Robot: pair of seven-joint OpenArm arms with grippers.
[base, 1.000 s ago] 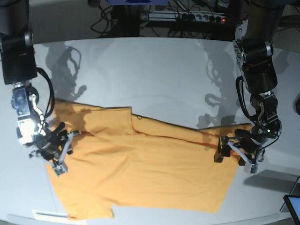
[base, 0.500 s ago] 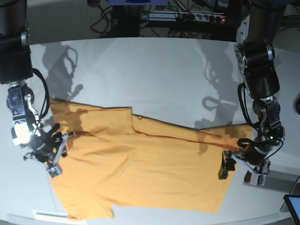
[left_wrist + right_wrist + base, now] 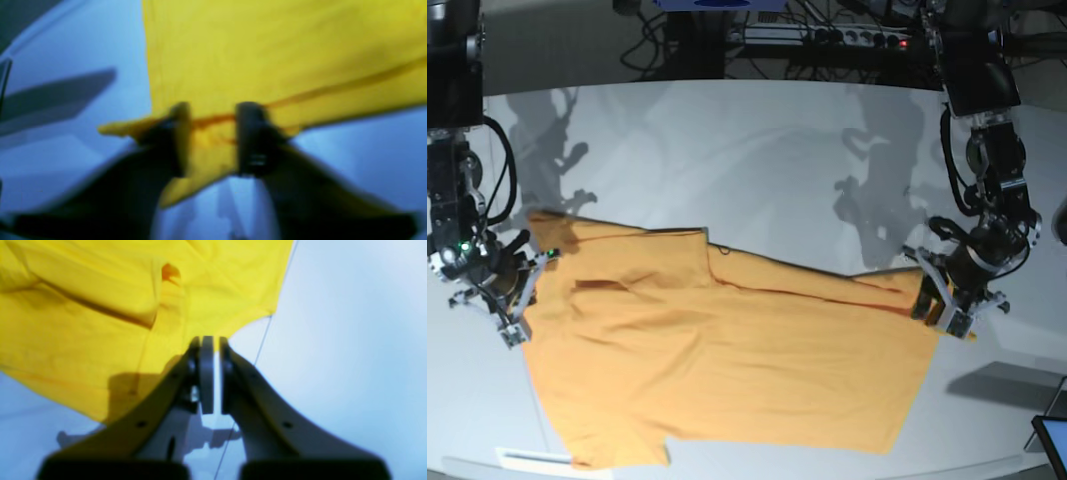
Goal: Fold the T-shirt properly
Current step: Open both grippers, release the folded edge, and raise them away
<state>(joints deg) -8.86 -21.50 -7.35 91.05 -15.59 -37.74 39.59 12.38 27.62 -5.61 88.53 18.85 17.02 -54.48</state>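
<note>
1. The T-shirt (image 3: 727,360) lay spread flat on the pale table (image 3: 757,160) between the two grippers, one folded layer already running across it from side to side.

2. The left gripper (image 3: 949,301) was moving above the shirt's edge on its own side. In its wrist view, the left gripper (image 3: 213,140) had its fingers apart and empty above a bunched corner of cloth, with a dark crease of fabric running across the gap. That view was blurred, so the fingers looked open but how close they were to the cloth could not be judged.

3. The right gripper (image 3: 515,296) was moving above the opposite edge. In its wrist view the right gripper (image 3: 212,373) had its fingers (image 3: 205,373) pressed almost together, only a sliver of light between them. The T-shirt (image 3: 100,306) spread ahead of and to one side of the tips, its hem corner just beyond them. Whether any cloth was caught there could not be told.

4. The fabric looked thin, soft and light. It lay wrinkled below the left gripper rather than holding any shape, so it would likely sag and drag if lifted by one point only.

5. The best holds appeared to be the edge corners nearest each gripper, taken through both layers, so the folded layer travels along instead of peeling apart.

6. The cloth seemed neither fragile nor slippery, though a shallow pinch on so thin an edge might slide off under its own hanging weight.
</note>
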